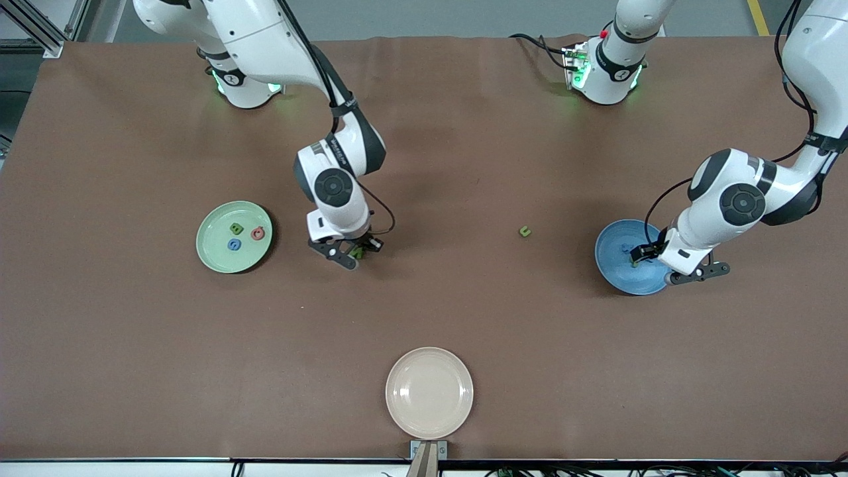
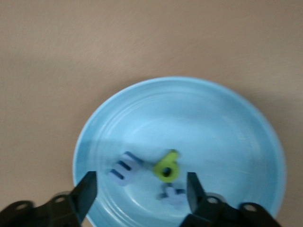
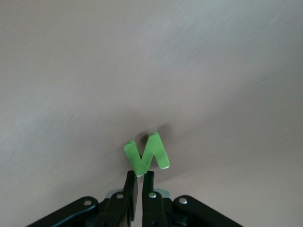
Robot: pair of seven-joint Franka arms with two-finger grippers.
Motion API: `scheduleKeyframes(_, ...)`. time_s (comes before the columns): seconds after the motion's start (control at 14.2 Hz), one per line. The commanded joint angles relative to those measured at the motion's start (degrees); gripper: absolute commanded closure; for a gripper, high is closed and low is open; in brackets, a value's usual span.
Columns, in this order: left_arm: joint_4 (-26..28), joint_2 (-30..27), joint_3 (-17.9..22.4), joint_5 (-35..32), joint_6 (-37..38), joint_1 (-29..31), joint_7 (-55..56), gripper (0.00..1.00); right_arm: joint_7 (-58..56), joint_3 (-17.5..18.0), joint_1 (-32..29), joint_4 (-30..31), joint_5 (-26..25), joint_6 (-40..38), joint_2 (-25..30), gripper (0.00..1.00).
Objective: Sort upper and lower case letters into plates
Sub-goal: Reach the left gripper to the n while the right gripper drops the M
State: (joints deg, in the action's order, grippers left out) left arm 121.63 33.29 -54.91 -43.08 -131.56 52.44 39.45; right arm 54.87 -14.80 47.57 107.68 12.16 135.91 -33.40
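Brown table (image 1: pixel 132 344): green plate (image 1: pixel 213 257) and blue plate (image 1: pixel 613 265) each hold three letters.

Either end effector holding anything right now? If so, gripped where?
Right end effector is shut on a green letter, pinching its lower tip. Left end effector is open over the blue plate, holding nothing.

i count 3 plates: 1 pale green plate (image 1: pixel 234 237), 1 blue plate (image 1: pixel 619 262) and 1 cream plate (image 1: pixel 429 393). the pale green plate holds 3 letters: 1 green (image 1: pixel 236 228), 1 blue (image 1: pixel 234 244), 1 pink-red (image 1: pixel 258 233). the blue plate holds 3 letters: 2 pale blue ones (image 2: pixel 125 169) and 1 yellow-green (image 2: pixel 166 166). 1 green letter (image 1: pixel 525 231) lies alone on the table (image 1: pixel 464 165). 1 green zigzag letter (image 3: pixel 147 153) sits pinched in my right gripper (image 3: pixel 141 182). that makes 8 letters.
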Motion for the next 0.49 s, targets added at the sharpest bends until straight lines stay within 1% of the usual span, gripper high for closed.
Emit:
scheduleKeyframes(0.0, 0.8, -3.32, -5.36, 0.97, 5.59, -0.06, 2.8, 0.0, -6.07, -3.11, -0.46, 1.3, -0.04, -6.25, 5.44, 1.0)
scheduleKeyframes(0.07, 0.8, -3.32, -7.65, 2.89, 7.0, -0.06, 7.87, 0.0, -9.22, -4.52, -0.89, 1.3, -0.04, -8.88, 6.76, 1.0)
scheduleKeyframes(0.21, 0.8, -2.28, -10.65, 3.96, 6.76, -1.37, 24.61, 0.0, -16.86, -7.16, -2.73, 2.18, -0.04, -12.49, 9.92, 1.0)
scheduleKeyframes(0.35, 0.28, -0.69, -11.01, 3.88, 6.49, -6.88, 39.58, 0.0, -25.03, -8.39, -6.15, 5.15, -0.04, -13.74, 13.34, 1.0)
scheduleKeyframes(0.42, -0.08, -0.34, -10.84, 3.88, 6.4, -9.7, 44.26, 0.0, -29.25, -8.57, -8.26, 7.08, -0.04, -13.74, 15.02, 1.0)
